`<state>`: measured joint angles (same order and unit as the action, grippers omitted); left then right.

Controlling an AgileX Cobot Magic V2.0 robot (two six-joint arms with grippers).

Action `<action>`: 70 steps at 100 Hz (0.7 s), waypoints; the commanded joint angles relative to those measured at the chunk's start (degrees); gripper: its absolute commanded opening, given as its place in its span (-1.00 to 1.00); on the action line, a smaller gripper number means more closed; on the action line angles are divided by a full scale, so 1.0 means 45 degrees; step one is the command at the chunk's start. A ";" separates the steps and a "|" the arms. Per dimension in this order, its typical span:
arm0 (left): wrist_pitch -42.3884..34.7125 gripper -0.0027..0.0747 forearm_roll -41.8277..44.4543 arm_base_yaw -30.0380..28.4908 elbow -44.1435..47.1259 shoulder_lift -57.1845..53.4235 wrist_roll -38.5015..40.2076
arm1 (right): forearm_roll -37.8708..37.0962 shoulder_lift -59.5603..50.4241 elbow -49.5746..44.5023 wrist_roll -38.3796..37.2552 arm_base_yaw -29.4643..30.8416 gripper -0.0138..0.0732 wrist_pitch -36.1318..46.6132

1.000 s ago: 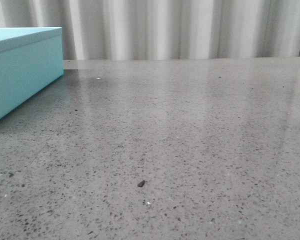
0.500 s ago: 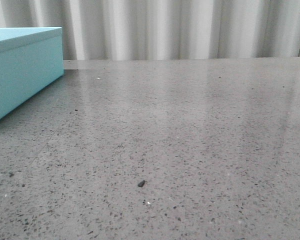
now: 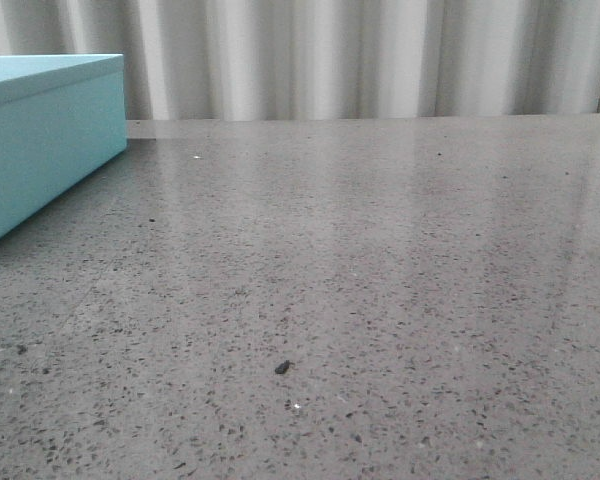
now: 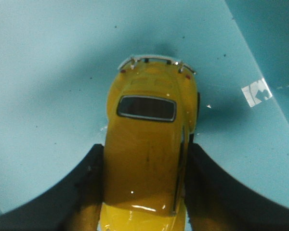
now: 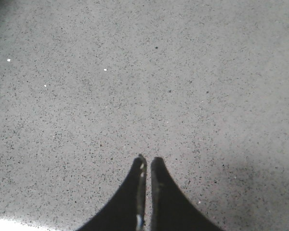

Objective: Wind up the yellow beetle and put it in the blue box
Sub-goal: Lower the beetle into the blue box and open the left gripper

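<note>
The yellow beetle [image 4: 149, 139] fills the left wrist view, its dark rear window and silver bumper pointing away from the wrist. My left gripper [image 4: 145, 154] is shut on the car's sides, one black finger on each flank, over a turquoise surface [image 4: 48, 86] of the blue box. The blue box [image 3: 40, 135] stands at the far left of the front view, cut off by the frame. My right gripper [image 5: 147, 162] is shut and empty above bare grey table [image 5: 183, 72]. Neither arm shows in the front view.
A grey speckled stone table [image 3: 380, 260] runs back to a pleated pale curtain [image 3: 360, 55]. A small dark crumb [image 3: 282, 367] lies on it near the front. A white sticker patch [image 4: 256, 91] lies on the turquoise surface beside the car.
</note>
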<state>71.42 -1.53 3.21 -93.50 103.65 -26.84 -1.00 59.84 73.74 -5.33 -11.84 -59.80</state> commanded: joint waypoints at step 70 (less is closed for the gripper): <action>0.0251 0.04 -0.0472 -0.0014 -0.0329 -0.0181 0.0506 | -0.0041 -0.0247 0.0296 0.0115 -0.0038 -0.82 0.0516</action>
<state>71.17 -2.59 3.21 -93.50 105.66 -25.60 -1.00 59.84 73.74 -5.33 -11.84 -60.39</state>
